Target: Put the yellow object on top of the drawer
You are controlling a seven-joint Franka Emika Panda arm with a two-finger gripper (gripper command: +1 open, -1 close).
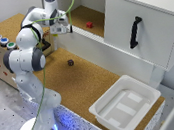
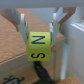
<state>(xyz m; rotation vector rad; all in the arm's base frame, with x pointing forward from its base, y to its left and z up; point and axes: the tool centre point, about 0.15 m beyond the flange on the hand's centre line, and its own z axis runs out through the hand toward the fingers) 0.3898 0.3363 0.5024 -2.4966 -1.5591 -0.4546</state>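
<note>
My gripper [image 1: 64, 28] is at the back of the cork table, right by the near wall of the long white drawer [image 1: 86, 38] with its cork-brown floor. In the wrist view the gripper [image 2: 40, 43] is shut on the yellow object [image 2: 39, 46], a small yellow block with dark letters. One finger [image 2: 23, 27] is on each side of it. Below the block I see a cork surface and a white wall. In the exterior view the block is hidden by the hand.
A small red object [image 1: 89, 24] lies on the drawer floor. A small dark cube [image 1: 70, 62] sits on the cork table. A white tray [image 1: 108, 109] stands at the front right. A cabinet door with a black handle [image 1: 135, 31] is behind. A box with coloured buttons [image 1: 3, 41] is at the left.
</note>
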